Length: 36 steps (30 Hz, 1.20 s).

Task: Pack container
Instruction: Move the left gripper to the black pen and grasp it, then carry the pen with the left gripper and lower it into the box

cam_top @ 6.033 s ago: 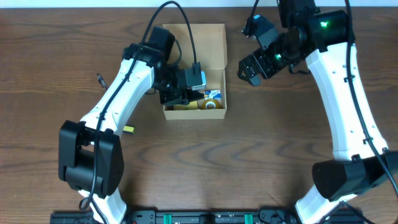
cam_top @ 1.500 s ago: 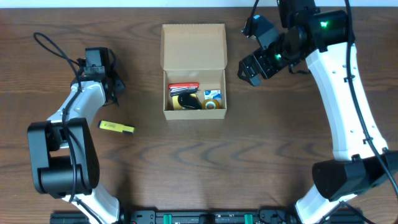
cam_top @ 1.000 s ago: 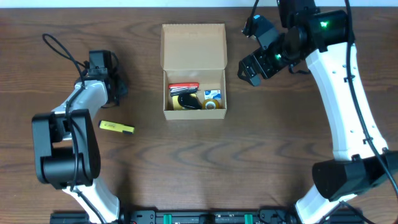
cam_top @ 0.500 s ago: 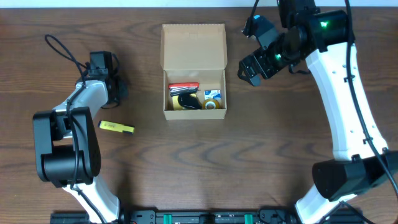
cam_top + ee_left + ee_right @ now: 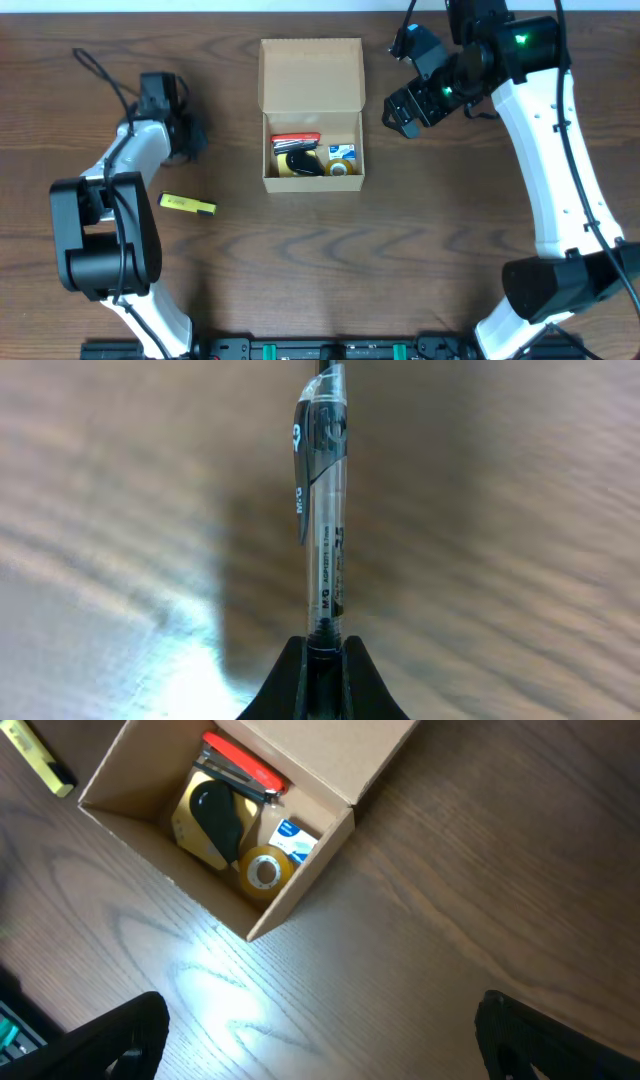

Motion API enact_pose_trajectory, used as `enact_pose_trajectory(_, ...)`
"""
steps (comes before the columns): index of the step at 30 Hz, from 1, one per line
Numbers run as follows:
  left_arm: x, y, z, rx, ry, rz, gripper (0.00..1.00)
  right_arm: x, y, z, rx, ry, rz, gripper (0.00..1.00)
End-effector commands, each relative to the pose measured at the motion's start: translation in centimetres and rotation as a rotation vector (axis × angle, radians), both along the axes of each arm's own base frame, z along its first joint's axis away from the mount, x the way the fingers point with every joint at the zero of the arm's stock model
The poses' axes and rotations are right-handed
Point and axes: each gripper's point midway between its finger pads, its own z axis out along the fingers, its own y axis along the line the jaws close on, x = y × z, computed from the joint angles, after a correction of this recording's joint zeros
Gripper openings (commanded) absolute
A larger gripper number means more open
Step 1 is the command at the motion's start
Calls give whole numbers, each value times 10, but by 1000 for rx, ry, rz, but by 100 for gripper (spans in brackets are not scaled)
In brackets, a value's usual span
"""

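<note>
Container (image 5: 312, 75): centre rear of the table (image 5: 400, 260), lid flap open on the far side.
Within: stapler (image 5: 295, 140) along the back, tape roll (image 5: 342, 169) front right, small packet (image 5: 342, 152) just behind the roll.
Highlighter (image 5: 188, 205): on the table, left of and nearer than the container, well apart.
Left gripper (image 5: 185, 140): far left of the container, behind the highlighter, pen (image 5: 325, 530) between its fingers.
Right gripper (image 5: 405, 110): just right of the lid flap.
</note>
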Motion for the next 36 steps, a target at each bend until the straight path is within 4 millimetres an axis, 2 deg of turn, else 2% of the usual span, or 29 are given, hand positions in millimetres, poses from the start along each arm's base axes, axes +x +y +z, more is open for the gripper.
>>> enact_pose_trajectory(1, 32, -17, 57, 12, -121, -212, 6, -1, 4, 0, 0, 0, 14, 99)
enact_pose_trajectory(4, 46, -31, 101, 56, -161, -361, 6, -1, 4, 0, 0, 0, 14, 99)
enact_pose_trajectory(7, 58, -54, 147, 147, -222, -543, 6, -1, 4, 0, 0, 0, 14, 99)
enact_pose_trajectory(10, 66, -88, 187, 258, -301, -757, 6, -1, 4, 0, 0, 0, 14, 99)
enact_pose_trajectory(13, 65, -130, 210, 351, -369, -985, 6, -1, 4, 0, -1, 0, 14, 99)
enact_pose_trajectory(16, 49, -180, 210, 356, -420, -1230, 5, -1, 4, 0, -1, 0, 14, 99)
enact_pose_trajectory(18, 34, -202, 203, 360, -414, -1371, 5, -1, 4, 0, 0, 0, 14, 99)
enact_pose_trajectory(21, 14, -219, 193, 379, -374, -1509, 6, -1, 4, 0, 0, 0, 14, 99)
enact_pose_trajectory(30, -38, -235, 168, 331, -231, -1744, 5, -1, 4, 0, 0, 0, 14, 99)
enact_pose_trajectory(32, -43, -237, 165, 310, -229, -1778, 5, -1, 4, 0, -1, 0, 14, 99)
enact_pose_trajectory(36, -43, -239, 145, 294, -201, -1837, 6, -1, 4, 0, 0, 0, 14, 99)
